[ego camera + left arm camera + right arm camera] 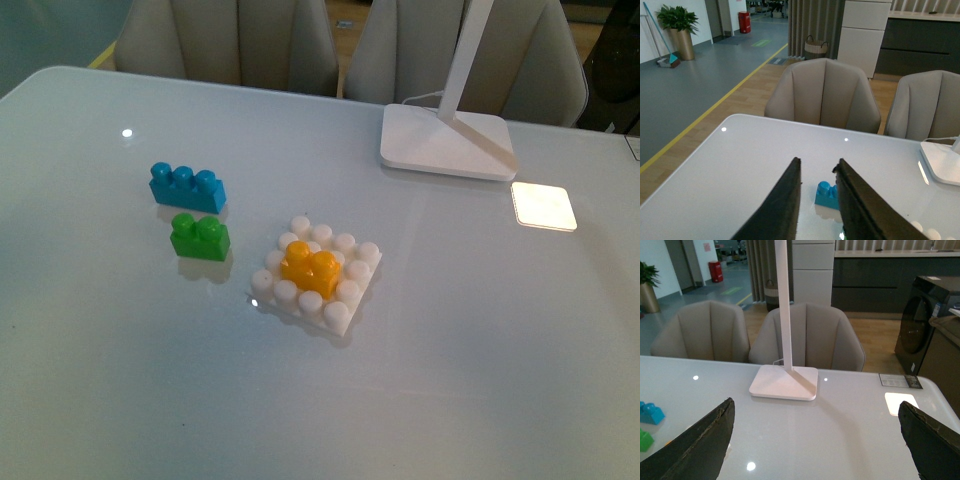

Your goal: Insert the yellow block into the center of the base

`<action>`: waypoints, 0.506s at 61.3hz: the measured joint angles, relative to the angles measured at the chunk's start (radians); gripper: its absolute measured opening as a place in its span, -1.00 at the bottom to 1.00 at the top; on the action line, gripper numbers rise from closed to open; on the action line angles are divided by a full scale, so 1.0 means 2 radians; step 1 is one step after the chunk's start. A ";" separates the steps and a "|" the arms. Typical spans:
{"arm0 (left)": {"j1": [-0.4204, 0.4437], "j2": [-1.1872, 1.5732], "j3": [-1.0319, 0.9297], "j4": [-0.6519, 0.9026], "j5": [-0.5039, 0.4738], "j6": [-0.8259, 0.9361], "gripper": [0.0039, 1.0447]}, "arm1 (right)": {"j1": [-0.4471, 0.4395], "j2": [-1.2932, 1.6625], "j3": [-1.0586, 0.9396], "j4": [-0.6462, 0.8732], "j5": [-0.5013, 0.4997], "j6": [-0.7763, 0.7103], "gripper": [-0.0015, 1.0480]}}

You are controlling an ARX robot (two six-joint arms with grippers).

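In the front view, the yellow block sits seated on the middle studs of the base, white studs showing all around it. The base lies near the middle of the worktop. Toward the left edge from it stands the green brick, close to the base but apart, and just beyond that, toward the far edge, the blue brick. The lamp foot rests near the far right corner. No arm shows here.

In the left wrist view, the left pincer hangs above the worktop, fingers slightly apart and empty, the blue brick visible between them.

In the right wrist view, the right pincer is spread wide, holding nothing, facing the lamp foot.
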 joint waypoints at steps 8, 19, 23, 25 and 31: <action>0.000 -0.056 -0.020 -0.033 0.000 0.002 -0.95 | 0.000 0.000 0.000 0.000 0.000 0.000 0.83; 0.000 -0.144 -0.043 -0.099 0.000 0.003 -0.95 | 0.000 0.000 0.000 0.000 0.000 0.000 0.83; 0.000 -0.180 -0.049 -0.128 0.000 0.003 -0.95 | 0.000 0.000 0.000 0.000 0.000 0.000 0.83; 0.000 -0.192 -0.051 -0.139 0.000 0.003 -0.95 | 0.000 0.000 0.000 0.000 0.000 0.000 0.83; 0.000 -0.236 -0.057 -0.175 0.000 0.003 -0.95 | 0.000 0.000 0.000 0.000 0.000 0.000 0.83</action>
